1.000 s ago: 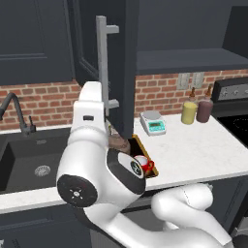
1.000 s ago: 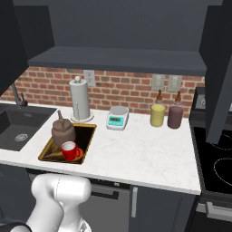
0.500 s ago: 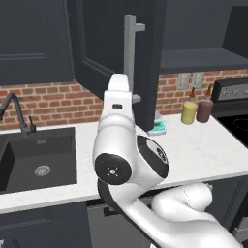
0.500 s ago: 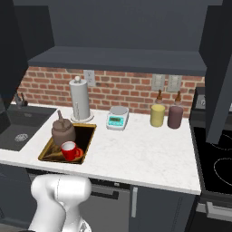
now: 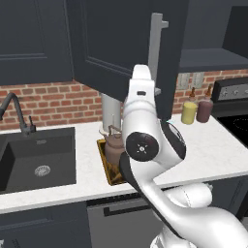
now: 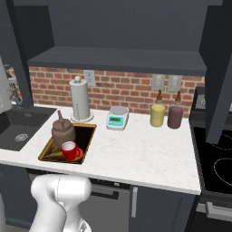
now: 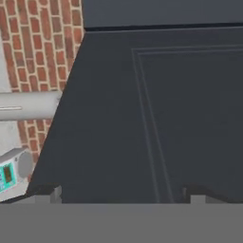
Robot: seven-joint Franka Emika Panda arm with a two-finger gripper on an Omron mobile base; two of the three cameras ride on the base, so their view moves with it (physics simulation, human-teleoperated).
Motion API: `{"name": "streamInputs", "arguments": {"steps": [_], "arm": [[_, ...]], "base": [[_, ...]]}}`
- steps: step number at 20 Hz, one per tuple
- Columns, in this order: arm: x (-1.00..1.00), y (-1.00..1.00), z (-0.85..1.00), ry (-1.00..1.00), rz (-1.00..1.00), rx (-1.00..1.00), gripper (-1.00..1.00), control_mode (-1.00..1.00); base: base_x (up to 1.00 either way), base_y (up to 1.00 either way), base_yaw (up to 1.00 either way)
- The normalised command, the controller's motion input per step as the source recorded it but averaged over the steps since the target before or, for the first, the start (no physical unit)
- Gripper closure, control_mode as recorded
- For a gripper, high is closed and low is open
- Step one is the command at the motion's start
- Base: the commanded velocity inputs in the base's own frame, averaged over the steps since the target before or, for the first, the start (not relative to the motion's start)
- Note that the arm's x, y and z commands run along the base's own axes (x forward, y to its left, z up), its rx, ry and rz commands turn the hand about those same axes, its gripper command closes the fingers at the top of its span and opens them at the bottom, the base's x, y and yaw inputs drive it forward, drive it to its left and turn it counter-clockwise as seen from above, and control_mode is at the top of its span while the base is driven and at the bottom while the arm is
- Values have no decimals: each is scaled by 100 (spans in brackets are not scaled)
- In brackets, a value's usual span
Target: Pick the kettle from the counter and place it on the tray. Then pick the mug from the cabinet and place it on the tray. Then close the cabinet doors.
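- The kettle (image 6: pixel 63 131) and the red mug (image 6: pixel 70 150) are seen side by side inside the tray (image 6: pixel 85 141), at lower left of the right base view; both placing steps are judged done.
- The tray is set on the white surface (image 6: pixel 140 156), between the dark sink (image 5: pixel 36 161) and the small scale (image 6: pixel 117 119).
- Since a second ago, the left cabinet door (image 5: pixel 121 51) has been swung across the left base view toward the closed side; its silver bar handle (image 5: pixel 154 53) is now seen at upper centre-right.
- In the hand view, the door panel (image 7: pixel 156 114) is faced closely by the hand (image 7: pixel 121 192), whose two fingertips are spread wide with nothing between them.
- Contact with the door cannot be told.
- The right door (image 6: pixel 221 68) is shown open at the right edge; closing is judged unfinished.
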Motion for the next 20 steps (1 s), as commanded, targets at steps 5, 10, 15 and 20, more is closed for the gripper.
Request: {"name": "streamInputs", "arguments": {"steps": [5, 10, 15, 20], "arm": [[40, -49, 11, 0, 0, 0, -100, -100], [42, -45, 9, 0, -1, 0, -100, -100], [45, -39, 5, 0, 0, 0, -100, -100], [54, -43, 0, 0, -3, 0, -100, -100]], "base": [[0, 0, 0], [0, 0, 0], [0, 0, 0], [0, 0, 0]]}}
